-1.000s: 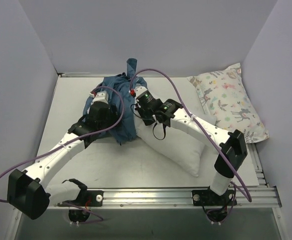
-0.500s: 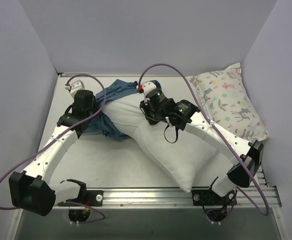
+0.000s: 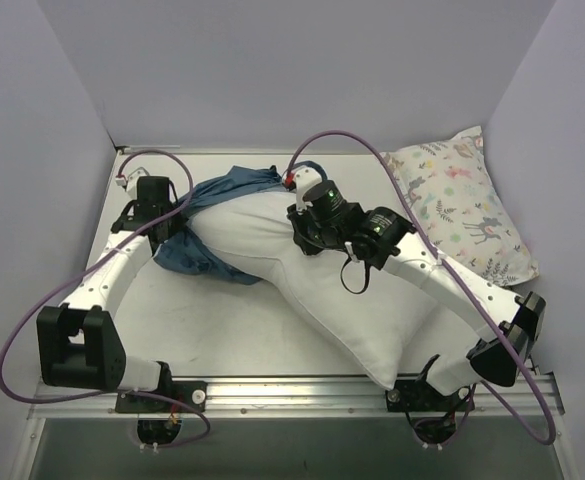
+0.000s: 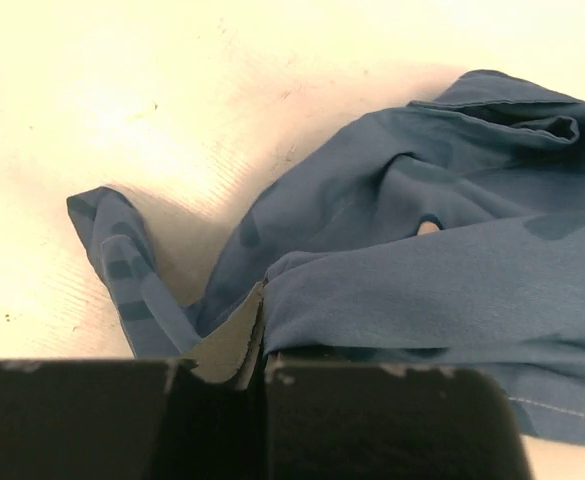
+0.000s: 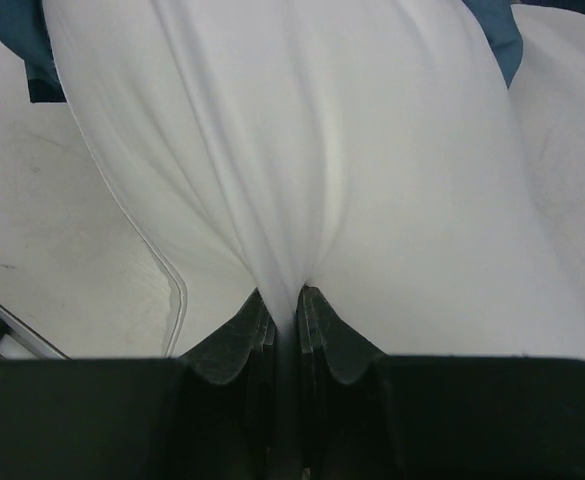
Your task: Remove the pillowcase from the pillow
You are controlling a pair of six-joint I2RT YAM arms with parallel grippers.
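Large plain white puffy pillow [image 3: 332, 300]: lies diagonally on the white desk [image 3: 212, 330], its near corner by the front rail.
Right hand [image 5: 284, 305]: fingers pressed together, pinching a fold of the pillow's white cloth.
Left hand [image 4: 263, 352]: fingers pressed together on an edge of the dark navy-blue soft fabric pillowcase [image 4: 442, 250].
Pillowcase: crumpled at far left, covering only the pillow's far end.
White pillow with pastel animal print [image 3: 462, 205]: far right, against the wall.
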